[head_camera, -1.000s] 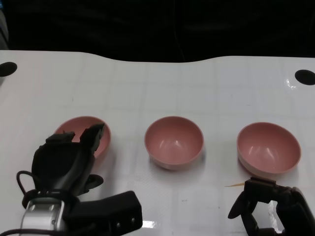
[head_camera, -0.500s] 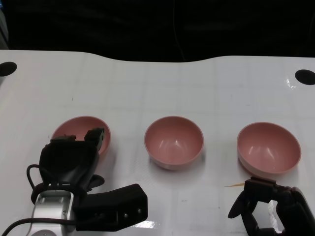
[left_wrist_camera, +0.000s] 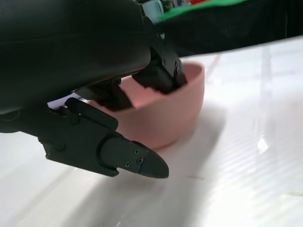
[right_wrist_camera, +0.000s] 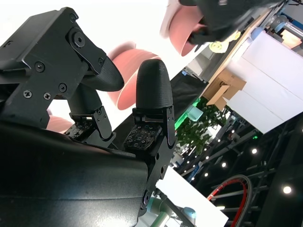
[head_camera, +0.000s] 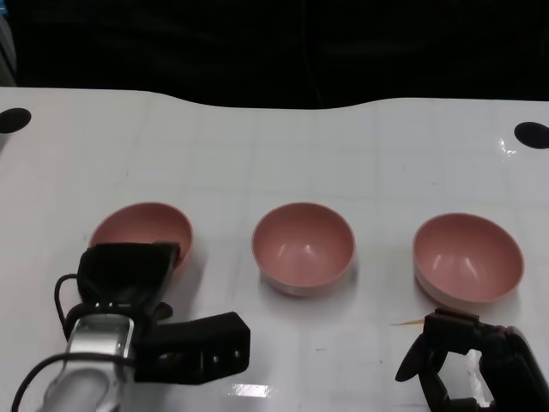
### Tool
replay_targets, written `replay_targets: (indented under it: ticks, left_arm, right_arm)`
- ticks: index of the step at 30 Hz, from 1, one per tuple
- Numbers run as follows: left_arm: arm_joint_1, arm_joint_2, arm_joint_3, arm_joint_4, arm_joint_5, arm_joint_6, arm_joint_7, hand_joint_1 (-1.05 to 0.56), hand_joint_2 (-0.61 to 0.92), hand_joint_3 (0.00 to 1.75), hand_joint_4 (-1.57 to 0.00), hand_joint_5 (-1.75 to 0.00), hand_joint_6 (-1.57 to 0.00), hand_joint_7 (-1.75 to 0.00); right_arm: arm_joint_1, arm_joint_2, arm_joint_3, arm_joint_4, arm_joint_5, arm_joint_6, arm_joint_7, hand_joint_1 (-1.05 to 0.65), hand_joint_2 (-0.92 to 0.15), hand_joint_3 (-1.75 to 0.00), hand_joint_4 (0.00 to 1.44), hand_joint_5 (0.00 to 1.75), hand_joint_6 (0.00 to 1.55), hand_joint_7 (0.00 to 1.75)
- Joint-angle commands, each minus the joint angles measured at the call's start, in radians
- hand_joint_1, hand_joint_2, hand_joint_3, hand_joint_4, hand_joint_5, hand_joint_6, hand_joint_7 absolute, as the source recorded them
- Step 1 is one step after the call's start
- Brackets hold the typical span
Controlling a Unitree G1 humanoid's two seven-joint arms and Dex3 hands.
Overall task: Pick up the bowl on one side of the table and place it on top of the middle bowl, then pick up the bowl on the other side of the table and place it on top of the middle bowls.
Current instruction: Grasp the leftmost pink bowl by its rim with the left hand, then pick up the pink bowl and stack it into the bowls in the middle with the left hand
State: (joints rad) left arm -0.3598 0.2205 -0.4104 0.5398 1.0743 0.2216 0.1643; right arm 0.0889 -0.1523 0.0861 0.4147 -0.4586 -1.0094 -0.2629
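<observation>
Overhead, a white table (head_camera: 274, 146) meets darkness.

right hand (right_wrist_camera: 118, 101) with fingers (right_wrist_camera: 152, 85) apart, empty; pink bowls (right_wrist_camera: 128, 66) beyond.

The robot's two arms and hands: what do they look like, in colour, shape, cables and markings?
Each arm is a silver forearm; the left silver forearm shows in the head view with a thin black cable looping beside it. The black left hand is a rounded shell with blocky fingers fixed by small screws. The black right hand has rounded fingertips and dotted pads. No printed markings show.
</observation>
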Motion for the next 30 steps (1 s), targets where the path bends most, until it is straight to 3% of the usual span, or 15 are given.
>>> replay_targets:
  ticks: [1, 3, 4, 5, 6, 8, 9, 10, 14, 15, 16, 20, 23, 30]
  left_arm:
    - [-0.111, 0.014, -0.017, 0.199, -0.053, -0.113, 0.171, -0.3, 0.92, 0.13, -0.79, -1.69, -1.0, -0.71]
    - [-0.129, 0.017, -0.025, 0.238, -0.081, -0.167, 0.249, -0.26, 0.92, 0.14, -0.85, -1.73, -0.68, -1.46]
    - [-0.137, 0.018, -0.03, 0.254, -0.092, -0.181, 0.269, -0.25, 0.92, 0.15, -0.86, -1.74, -0.66, -1.51]
    - [-0.144, 0.019, -0.035, 0.267, -0.101, -0.19, 0.284, -0.24, 0.92, 0.16, -0.87, -1.74, -0.64, -1.54]
    - [-0.149, 0.019, -0.037, 0.274, -0.112, -0.202, 0.295, -0.24, 0.92, 0.17, -0.87, -1.74, -0.65, -1.46]
    - [-0.156, 0.021, -0.042, 0.282, -0.131, -0.221, 0.311, -0.23, 0.89, 0.22, -0.88, -1.75, -0.88, -0.9]
    - [-0.157, 0.023, -0.047, 0.282, -0.133, -0.224, 0.321, -0.23, 0.88, 0.24, -0.88, -1.75, -0.91, -0.87]
    - [-0.158, 0.025, -0.052, 0.28, -0.135, -0.225, 0.329, -0.22, 0.86, 0.26, -0.88, -1.75, -0.86, -1.02]
    - [-0.148, 0.041, -0.066, 0.23, -0.138, -0.243, 0.372, -0.22, 0.8, 0.34, -0.88, -1.75, -0.74, -1.29]
    - [-0.142, 0.045, -0.068, 0.209, -0.136, -0.249, 0.387, -0.22, 0.76, 0.42, -0.88, -1.75, -0.68, -1.5]
    - [-0.137, 0.049, -0.07, 0.183, -0.133, -0.254, 0.399, -0.22, 0.74, 0.47, -0.87, -1.75, -0.66, -1.59]
    - [-0.121, 0.061, -0.077, 0.094, -0.127, -0.252, 0.4, -0.24, 0.64, 0.62, -0.87, -1.75, -0.72, -1.46]
    - [-0.107, 0.072, -0.08, 0.023, -0.125, -0.268, 0.397, -0.23, 0.56, 0.75, -0.87, -1.75, -0.66, -1.62]
    - [-0.082, 0.075, -0.083, -0.137, -0.122, -0.295, 0.375, -0.25, 0.4, 0.97, -0.88, -1.75, -0.67, -1.74]
  right_arm:
    - [0.004, -0.011, -0.001, -0.007, 0.012, 0.001, 0.0, -0.05, -0.22, -1.54, 0.82, 1.74, 0.88, 1.25]
    - [0.002, -0.011, -0.001, -0.005, 0.011, 0.0, -0.002, -0.05, -0.22, -1.54, 0.82, 1.74, 0.88, 1.25]
    - [0.001, -0.011, -0.001, -0.004, 0.01, 0.0, -0.002, -0.05, -0.22, -1.54, 0.82, 1.73, 0.88, 1.25]
    - [0.0, -0.012, -0.001, -0.003, 0.009, 0.0, -0.003, -0.05, -0.22, -1.54, 0.82, 1.73, 0.88, 1.25]
    - [-0.001, -0.011, -0.001, -0.003, 0.007, 0.001, -0.005, -0.05, -0.22, -1.54, 0.82, 1.73, 0.88, 1.25]
    - [-0.002, -0.01, -0.002, -0.003, 0.002, 0.001, -0.009, -0.05, -0.22, -1.54, 0.82, 1.73, 0.88, 1.25]
    - [-0.002, -0.01, -0.002, -0.005, 0.0, 0.003, -0.009, -0.05, -0.22, -1.54, 0.82, 1.74, 0.88, 1.25]
    - [-0.002, -0.01, -0.002, -0.006, 0.0, 0.004, -0.009, -0.05, -0.22, -1.54, 0.82, 1.74, 0.88, 1.25]
    - [0.0, -0.01, -0.003, -0.008, -0.002, 0.004, -0.011, -0.05, -0.22, -1.54, 0.82, 1.74, 0.88, 1.26]
    - [0.0, -0.01, -0.003, -0.008, -0.002, 0.003, -0.011, -0.05, -0.22, -1.53, 0.83, 1.74, 0.88, 1.26]
    - [-0.001, -0.011, -0.003, -0.007, -0.001, 0.001, -0.011, -0.04, -0.21, -1.53, 0.83, 1.74, 0.88, 1.26]
    - [0.0, -0.011, -0.001, -0.008, 0.002, 0.003, -0.008, -0.04, -0.21, -1.54, 0.83, 1.74, 0.88, 1.25]
    - [0.0, -0.011, -0.001, -0.009, 0.001, 0.003, -0.008, -0.03, -0.21, -1.53, 0.82, 1.74, 0.88, 1.25]
    - [0.0, -0.011, -0.001, -0.01, -0.006, 0.006, -0.011, -0.03, -0.21, -1.53, 0.82, 1.75, 0.88, 1.26]
